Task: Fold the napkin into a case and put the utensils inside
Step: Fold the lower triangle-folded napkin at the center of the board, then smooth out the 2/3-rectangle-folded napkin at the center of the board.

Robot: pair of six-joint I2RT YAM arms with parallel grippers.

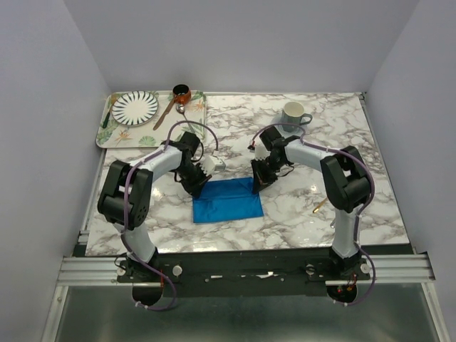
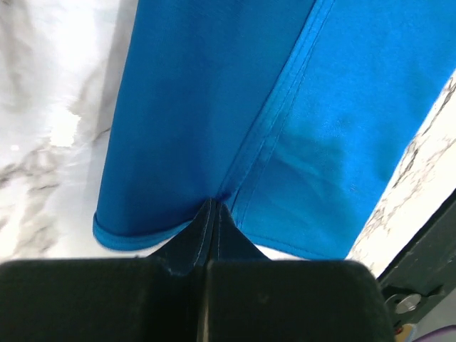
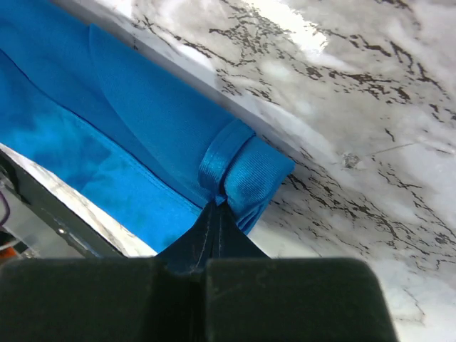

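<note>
The blue napkin point(image 1: 226, 200) lies folded into a rectangle on the marble table, between the two arms. My left gripper point(image 1: 199, 187) is shut on its far left edge; in the left wrist view the closed tips point(image 2: 212, 207) pinch the hem of the napkin point(image 2: 214, 107). My right gripper point(image 1: 257, 183) is shut on the far right corner. In the right wrist view the tips point(image 3: 218, 207) hold the napkin point(image 3: 142, 135) where that corner is bunched and curled. A gold spoon point(image 1: 319, 207) lies on the table beside the right arm. A silver utensil shows.
At the back left a patterned tray point(image 1: 107, 134) holds a striped plate point(image 1: 135, 107), a small brown pot point(image 1: 182, 92) and a brown-handled spoon point(image 1: 168, 111). A pale cup point(image 1: 293, 112) stands at the back right. Grey walls close in the table.
</note>
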